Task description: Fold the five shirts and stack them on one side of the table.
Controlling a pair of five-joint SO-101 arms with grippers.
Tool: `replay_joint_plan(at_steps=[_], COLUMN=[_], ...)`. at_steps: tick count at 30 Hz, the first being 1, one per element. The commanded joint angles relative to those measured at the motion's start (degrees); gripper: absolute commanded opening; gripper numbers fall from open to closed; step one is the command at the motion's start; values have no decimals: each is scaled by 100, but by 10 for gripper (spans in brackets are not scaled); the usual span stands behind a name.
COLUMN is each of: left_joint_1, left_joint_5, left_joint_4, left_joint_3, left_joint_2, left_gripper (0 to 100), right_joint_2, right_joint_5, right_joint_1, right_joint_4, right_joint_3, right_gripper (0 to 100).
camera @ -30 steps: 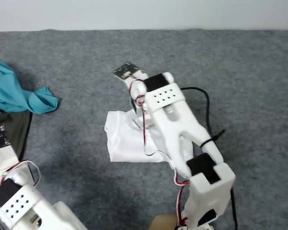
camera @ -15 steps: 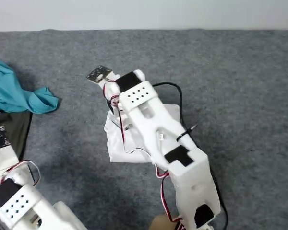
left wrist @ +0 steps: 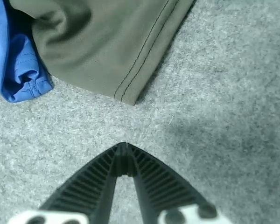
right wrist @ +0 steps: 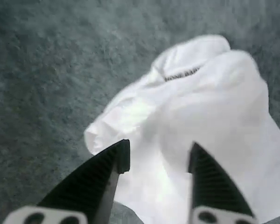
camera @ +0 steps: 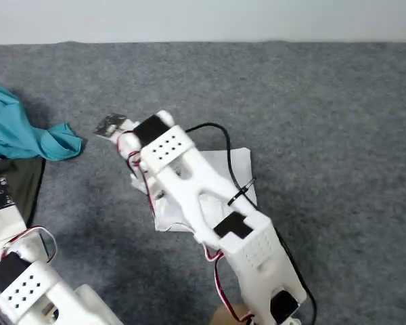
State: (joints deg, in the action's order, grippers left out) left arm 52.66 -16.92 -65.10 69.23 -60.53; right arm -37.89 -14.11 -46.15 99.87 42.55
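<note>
A white shirt (camera: 238, 168) lies folded into a rough square near the middle of the grey surface (camera: 338, 108), and the right arm (camera: 189, 179) stretches over it. On the shirt there is what looks like a small neck label (right wrist: 182, 74) with dark print, too blurred to read. The right pincer (right wrist: 159, 151) hangs just above the white shirt, near its edge. Its two fingers are apart and hold nothing. At the left side of the surface a blue shirt (camera: 24, 132) lies in a heap. An olive shirt (camera: 24, 177) lies touching it, closer to the arms. Both are well apart from the white shirt. The left arm (camera: 27, 288) sits at the near left corner. The left pincer (left wrist: 126, 148) points down at bare grey surface just beside the stitched hem of the olive shirt. Its fingers are pressed together with nothing between them.
</note>
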Motion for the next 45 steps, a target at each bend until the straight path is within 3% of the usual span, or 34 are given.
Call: replay_joint_plan(at_steps=[1,6,10,15,23,33,45], left_joint_1=[0,0,0,0,0,-18,-18], left_joint_5=[-26,-26,-26,-18,-18,-18,-18], left_joint_4=[-35,-35,-44,-44,-44,-44,-18], left_joint_3=[-57,-57,-57,-57,-57,-57,66], left_joint_2=[-114,-114,-114,-114,-114,-114,-114], left_gripper=[3,3,3,3,3,3,3], right_joint_2=[101,145,391,330,295,295,664], right_joint_5=[53,26,9,-633,-738,-738,-712], right_joint_1=[-110,-66,488,1341,2185,2141,945], right_joint_4=[215,259,268,277,286,277,286], right_joint_3=[607,1222,1266,1266,141,-1029,-1723], right_gripper=[255,253,232,8,10,10,10])
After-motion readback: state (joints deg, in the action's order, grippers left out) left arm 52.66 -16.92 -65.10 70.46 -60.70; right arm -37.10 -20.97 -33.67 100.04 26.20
